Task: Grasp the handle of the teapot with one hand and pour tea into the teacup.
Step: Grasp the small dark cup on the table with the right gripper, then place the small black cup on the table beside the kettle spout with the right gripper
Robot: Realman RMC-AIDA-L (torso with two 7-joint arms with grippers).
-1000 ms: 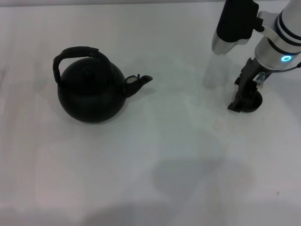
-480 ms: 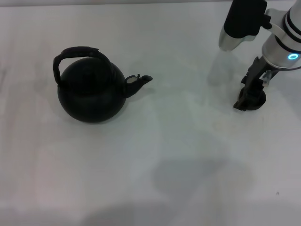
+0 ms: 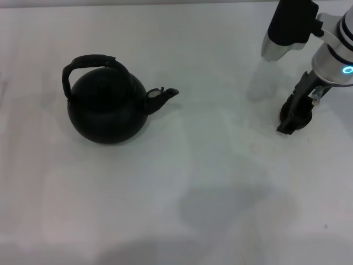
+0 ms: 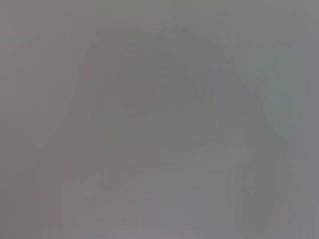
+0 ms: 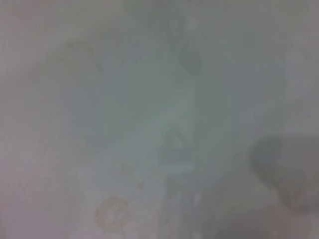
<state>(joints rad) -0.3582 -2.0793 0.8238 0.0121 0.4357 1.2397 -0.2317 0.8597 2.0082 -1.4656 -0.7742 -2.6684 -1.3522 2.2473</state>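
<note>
— One gripper listed?
— Right gripper (image 3: 293, 117), dark fingers at the tiny round dark teacup (image 3: 296, 112) near the white table's (image 3: 209, 182) right edge; jaw state: cannot tell.
— Pot?
— Large round matte-black teapot (image 3: 107, 107), left side, upright, ribbed hoop handle (image 3: 88, 63) free, well apart from cup.

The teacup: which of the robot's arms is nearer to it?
Right. The right tool is at the teacup, far from the teapot. The left arm is out of view.
</note>
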